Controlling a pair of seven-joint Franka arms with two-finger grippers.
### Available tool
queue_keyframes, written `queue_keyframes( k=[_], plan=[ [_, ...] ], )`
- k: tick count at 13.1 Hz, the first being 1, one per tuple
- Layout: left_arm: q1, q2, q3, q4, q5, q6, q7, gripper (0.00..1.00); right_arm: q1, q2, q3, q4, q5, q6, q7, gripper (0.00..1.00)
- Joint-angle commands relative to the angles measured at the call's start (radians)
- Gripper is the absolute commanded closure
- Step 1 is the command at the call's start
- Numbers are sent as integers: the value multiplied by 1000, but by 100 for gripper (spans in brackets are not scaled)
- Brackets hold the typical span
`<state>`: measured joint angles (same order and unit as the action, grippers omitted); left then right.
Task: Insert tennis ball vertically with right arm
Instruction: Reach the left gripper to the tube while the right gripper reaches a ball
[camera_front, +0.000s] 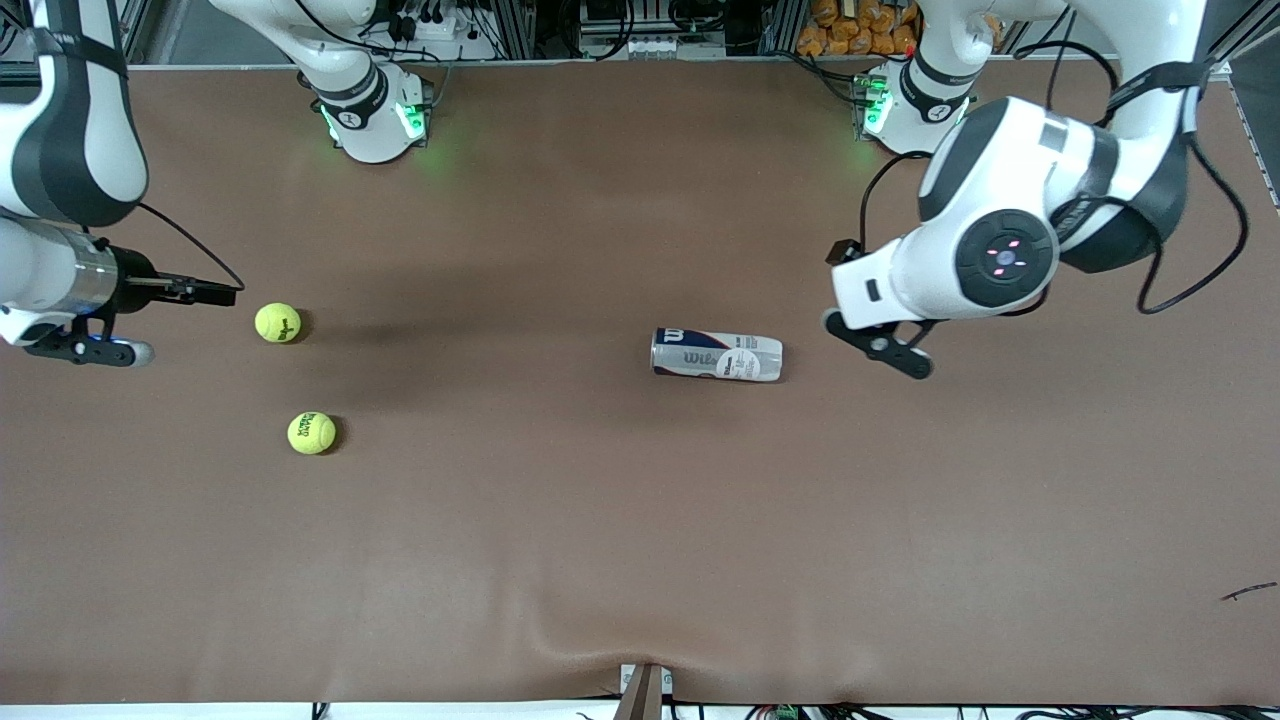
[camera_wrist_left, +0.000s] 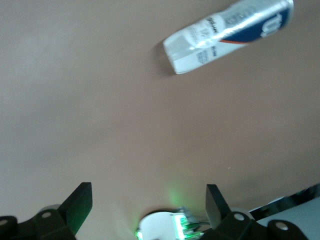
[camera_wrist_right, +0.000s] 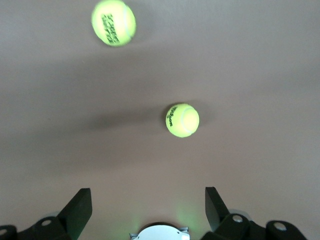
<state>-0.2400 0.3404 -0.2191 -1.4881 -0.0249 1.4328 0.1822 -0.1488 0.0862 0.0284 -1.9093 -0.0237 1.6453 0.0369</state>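
Hovering with fingers apart, your right gripper (camera_wrist_right: 145, 210) faces the nearest yellow felt tennis ball (camera_front: 278, 322); the silver cylindrical ball can (camera_front: 716, 355) lies sideways mid-table, so your open left gripper (camera_wrist_left: 147, 202) probably must upright it.

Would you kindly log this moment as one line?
right hand: open, empty, by two balls | left hand: open, by can | can: lying flat | insertion: not started
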Motion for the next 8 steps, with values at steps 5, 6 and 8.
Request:
queue_keyframes(
  k=[5,6,8],
  plan=[
    [-71,143,3,75,51,70,527,0,-75,-10,15,-279,-25,254,-6,0],
    [-132,147,1,75,122,86,545,0,-75,15,15,-287,-24,264,1,0],
    [-276,170,12,75,270,89,540,0,-127,85,15,-287,2,274,-3,0]
  ],
)
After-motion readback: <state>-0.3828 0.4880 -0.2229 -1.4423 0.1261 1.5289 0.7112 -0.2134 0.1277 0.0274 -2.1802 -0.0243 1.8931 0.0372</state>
